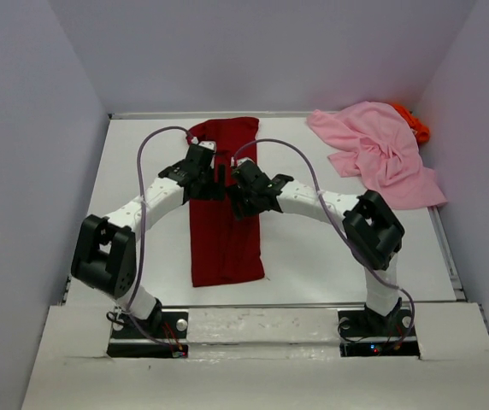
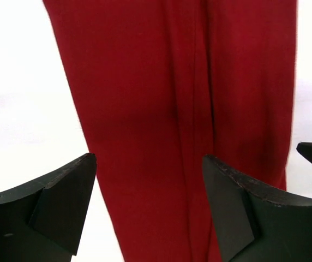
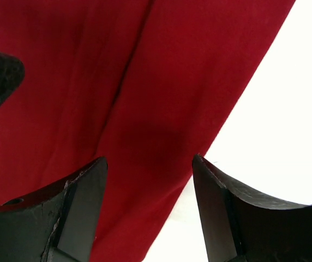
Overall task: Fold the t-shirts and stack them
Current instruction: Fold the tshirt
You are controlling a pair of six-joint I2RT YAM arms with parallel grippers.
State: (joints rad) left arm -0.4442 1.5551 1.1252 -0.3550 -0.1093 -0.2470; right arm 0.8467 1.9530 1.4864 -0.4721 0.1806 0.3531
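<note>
Well, both arms bend in toward the middle of the counter (image 1: 313, 256), and their tools meet almost nose to nose over the dark red shirt (image 1: 227, 248). From overhead, that shirt is a long narrow strip lying flat, reaching past the tools toward the far wall and back toward the arm bases. Only this view shows the other two shirts. The pink shirt (image 1: 373, 154) is a crumpled heap well off to the right tool's outer side. The orange shirt (image 1: 414, 124) peeks out just behind it, touching it and mostly hidden.

The close cameras show what the overhead one hides. The left tool (image 2: 149, 158) has its jaws spread wide with nothing gripped. Red cloth with a lengthwise crease fills the gap below, bare counter lies beyond its left finger, and a dark tip of the other tool pokes in at the right edge. The right tool (image 3: 149, 158) is also parted and holds nothing. The shirt's edge runs slantwise beneath it, so its left finger is over cloth and its right finger over bare counter. I cannot tell whether any fingertip touches the cloth.
</note>
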